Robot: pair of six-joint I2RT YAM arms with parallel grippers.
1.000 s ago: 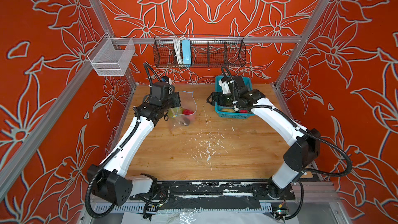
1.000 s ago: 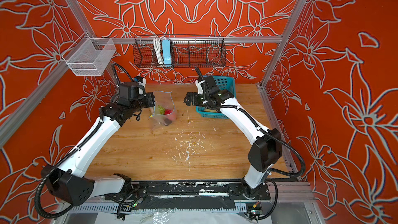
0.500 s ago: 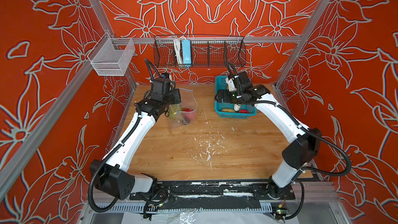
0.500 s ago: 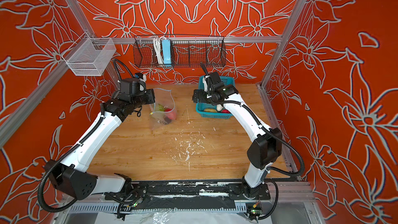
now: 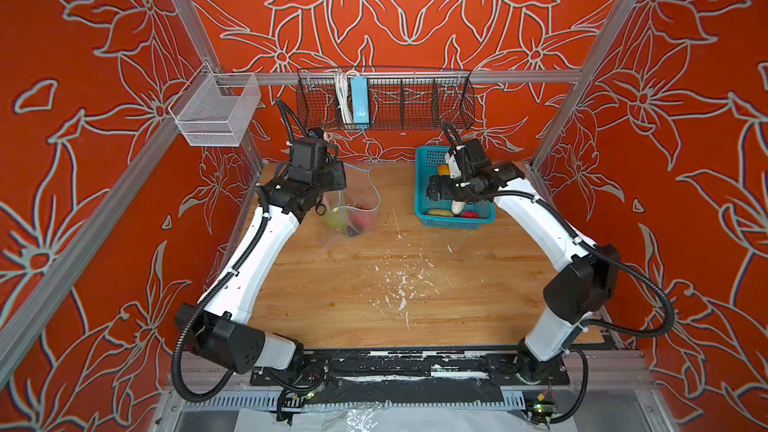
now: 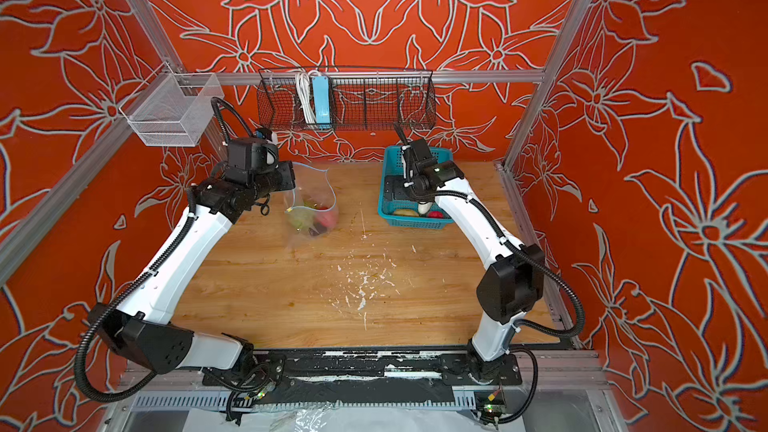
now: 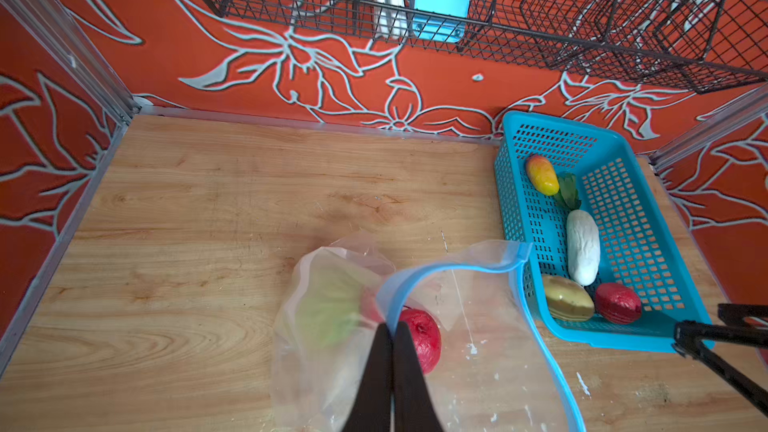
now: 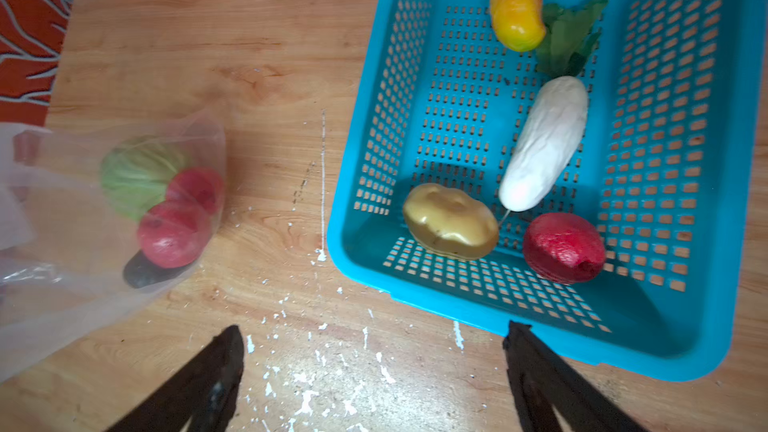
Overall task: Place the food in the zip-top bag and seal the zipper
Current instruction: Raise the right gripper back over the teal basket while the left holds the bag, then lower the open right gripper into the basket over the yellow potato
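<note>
Over the basket (image 8: 353, 160), the right gripper (image 8: 376, 330) hangs wide open, empty. Left gripper (image 7: 392, 328) is clenched on the zipper (image 7: 415, 280), holding the bag (image 7: 478, 347) open with some food (image 8: 141, 176) inside. Loading is underway; next likely needs lowering onto the radish (image 8: 544, 143), then closing.

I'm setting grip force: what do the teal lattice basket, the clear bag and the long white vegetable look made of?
The teal lattice basket looks like rigid moulded plastic, with a slight sheen and even rows of slots. The clear zip-top bag looks like thin soft plastic film: see-through, creased and glinting. The long white radish is probably foam or soft plastic, with a matte, wrinkled skin; its look leaves that open.
</note>
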